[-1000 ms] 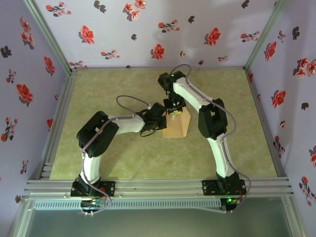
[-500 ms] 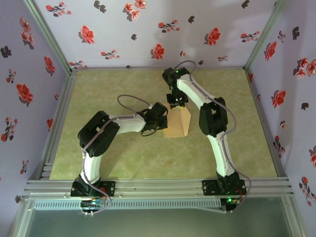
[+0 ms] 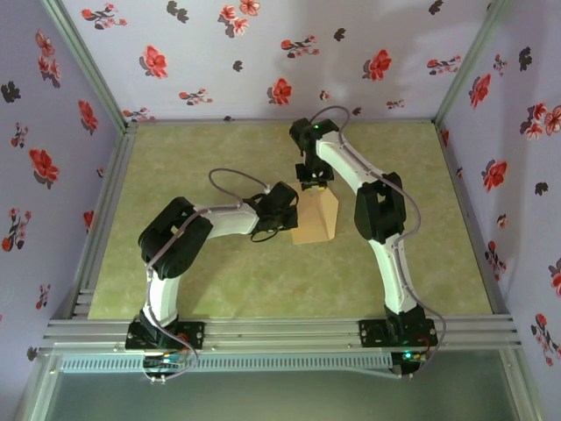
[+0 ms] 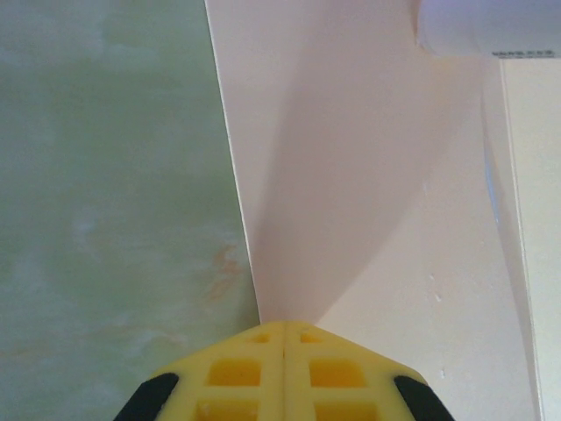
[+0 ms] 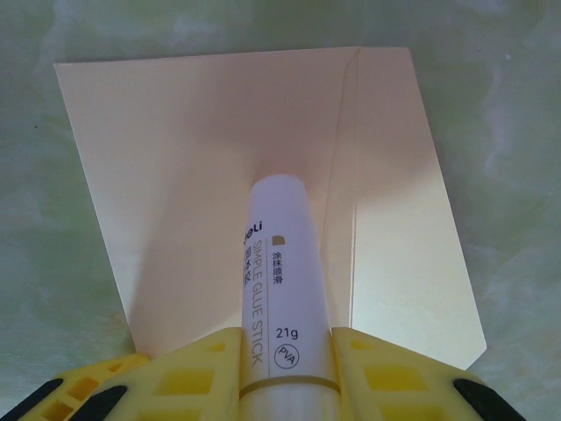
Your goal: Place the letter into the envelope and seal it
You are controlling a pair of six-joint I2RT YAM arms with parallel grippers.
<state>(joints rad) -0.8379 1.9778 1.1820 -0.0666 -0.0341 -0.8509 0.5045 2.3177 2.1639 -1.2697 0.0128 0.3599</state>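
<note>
The tan envelope lies at the table's middle with its flap open and pointing to the right. My left gripper is shut, and its yellow fingertips rest at the envelope's left edge with nothing between them. My right gripper hangs over the envelope's back edge, shut on a white glue stick. The stick's far end points down at the envelope's body. That glue stick also pokes in at the top right of the left wrist view. The letter is hidden.
A pale green mat covers the table floor. Floral-papered walls close in the back and both sides. A metal rail runs along the near edge by the arm bases.
The right gripper with the glue stick has moved back from the envelope's middle toward its back edge. The left gripper has stayed at the envelope's left edge.
</note>
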